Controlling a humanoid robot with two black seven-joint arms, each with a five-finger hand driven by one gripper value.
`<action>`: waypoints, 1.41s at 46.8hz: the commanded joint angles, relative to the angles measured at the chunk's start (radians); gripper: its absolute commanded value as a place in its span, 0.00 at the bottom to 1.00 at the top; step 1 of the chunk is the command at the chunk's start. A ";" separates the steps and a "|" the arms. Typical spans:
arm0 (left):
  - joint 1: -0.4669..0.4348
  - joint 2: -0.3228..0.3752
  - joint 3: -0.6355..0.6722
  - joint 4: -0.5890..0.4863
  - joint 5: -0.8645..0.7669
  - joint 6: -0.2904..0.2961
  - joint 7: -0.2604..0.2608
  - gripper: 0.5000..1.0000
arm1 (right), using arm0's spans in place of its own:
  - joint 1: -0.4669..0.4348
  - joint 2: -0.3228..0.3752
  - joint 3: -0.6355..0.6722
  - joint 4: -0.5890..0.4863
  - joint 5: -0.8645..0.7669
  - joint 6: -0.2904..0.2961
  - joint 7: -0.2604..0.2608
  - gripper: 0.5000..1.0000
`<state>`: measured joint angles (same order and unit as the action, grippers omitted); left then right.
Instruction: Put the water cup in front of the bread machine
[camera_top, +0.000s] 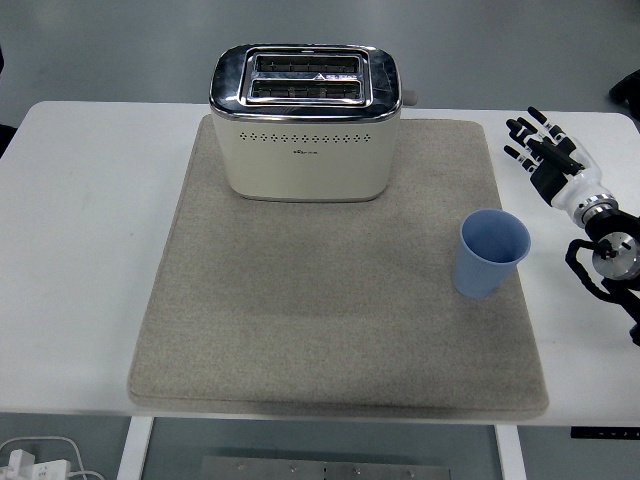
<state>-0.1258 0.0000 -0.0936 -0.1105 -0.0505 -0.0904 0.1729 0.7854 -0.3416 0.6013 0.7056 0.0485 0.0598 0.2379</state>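
I see a white table over a dull blue-grey floor. Below its near edge, at the left corner, lie white cables.

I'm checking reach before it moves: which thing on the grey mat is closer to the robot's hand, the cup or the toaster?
The blue cup, at the mat's right edge beside the right hand; the cream toaster stands at the back centre.

Cream body, chrome top and a row of small dark dots are seen on the toaster. Plain light blue cup, just left of the black-and-white right hand. Grey-beige felt mat. White table.
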 joint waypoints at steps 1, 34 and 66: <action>0.000 0.000 -0.002 0.000 0.000 0.000 -0.001 1.00 | 0.000 0.001 0.000 -0.001 -0.001 0.000 0.000 0.86; -0.002 0.000 0.000 -0.002 0.001 0.000 0.000 1.00 | -0.024 -0.069 0.002 0.018 0.005 0.067 0.001 0.86; -0.003 0.000 0.000 -0.003 0.003 -0.002 0.000 1.00 | -0.186 -0.375 0.005 0.238 0.008 0.290 0.096 0.86</action>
<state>-0.1288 0.0000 -0.0935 -0.1151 -0.0475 -0.0920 0.1733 0.6105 -0.6956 0.6062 0.9330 0.0568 0.3150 0.3146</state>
